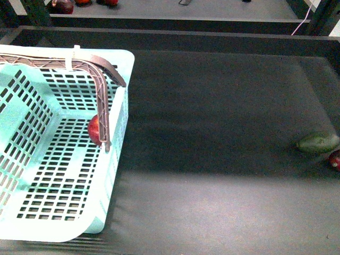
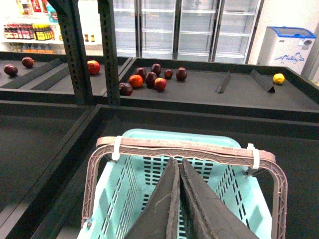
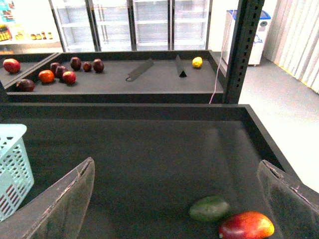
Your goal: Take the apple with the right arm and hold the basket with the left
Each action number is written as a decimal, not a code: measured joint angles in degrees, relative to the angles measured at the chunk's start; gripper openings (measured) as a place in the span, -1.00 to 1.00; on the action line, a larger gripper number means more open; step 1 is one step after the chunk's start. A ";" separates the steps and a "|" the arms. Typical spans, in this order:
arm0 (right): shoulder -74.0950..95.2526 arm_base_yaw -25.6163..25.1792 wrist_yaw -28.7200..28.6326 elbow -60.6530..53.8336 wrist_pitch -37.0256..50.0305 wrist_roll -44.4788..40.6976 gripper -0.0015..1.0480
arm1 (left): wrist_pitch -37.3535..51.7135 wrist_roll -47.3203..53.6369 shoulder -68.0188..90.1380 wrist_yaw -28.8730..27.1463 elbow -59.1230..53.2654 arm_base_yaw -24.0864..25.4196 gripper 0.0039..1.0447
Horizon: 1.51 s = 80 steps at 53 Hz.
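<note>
Front view: neither arm in sight. Judged barely begun, with nothing gripped and nothing lifted. Pale turquoise basket [image 1: 119, 95] at the left of the dark counter [image 1: 212, 133], its handle [image 1: 103, 90] tilted over the far right corner. Inside, one round red fruit [image 1: 94, 130] on the slotted floor against the right wall, half hidden by the handle; otherwise empty. Far right on the counter, a dark green fruit [image 1: 317, 142] and, just beside it and cut by the edge, the apple [image 1: 335, 159].

Left wrist view: left hand [image 2: 178, 160] pressed shut, fingers touching, clasping nothing, poised over the basket short of the handle. Holding the basket left to do.

Right wrist view: right hand [image 3: 175, 164] spread wide and empty above the counter. Apple, red with a yellow patch, lying on the counter close beside the green fruit, nearer the hand's right finger. Pick not yet made.
</note>
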 joint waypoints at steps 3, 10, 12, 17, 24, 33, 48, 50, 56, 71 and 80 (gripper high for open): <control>0.00 0.00 0.00 0.00 0.00 0.00 0.83 | -0.94 0.00 -0.90 0.00 0.00 0.00 -0.94; 0.00 0.00 0.02 0.00 0.00 0.00 0.83 | -10.80 0.02 -9.27 0.00 0.00 0.00 -0.94; 0.00 0.00 0.00 0.00 0.00 0.00 0.83 | -11.19 0.02 -10.56 -0.02 0.00 0.00 -0.94; 0.00 0.00 0.00 0.00 0.00 0.00 0.83 | -11.34 0.02 -11.04 -0.02 0.00 0.00 -0.94; 0.00 0.00 0.00 0.00 0.00 0.00 0.83 | -11.45 0.02 -11.13 0.00 0.00 0.00 -0.94; 0.00 0.00 0.00 0.00 0.00 0.00 0.83 | -11.45 0.02 -11.15 -0.02 0.00 0.00 -0.94; 0.00 0.00 0.00 0.00 0.00 0.00 0.83 | -11.45 0.02 -11.15 0.00 0.00 0.00 -0.94; 0.00 0.00 0.00 0.00 0.00 0.00 0.83 | -11.45 0.02 -11.15 -0.02 0.00 0.00 -0.94; 0.00 0.00 0.00 0.00 0.00 0.00 0.83 | -11.45 0.00 -11.15 0.00 0.00 0.00 -0.91; 0.00 0.00 0.00 0.00 0.00 0.00 0.83 | -11.45 0.02 -11.15 0.00 0.00 0.00 0.01; 0.00 0.00 0.00 0.00 0.00 0.00 0.83 | -11.45 0.02 -11.15 -0.02 0.00 0.00 0.55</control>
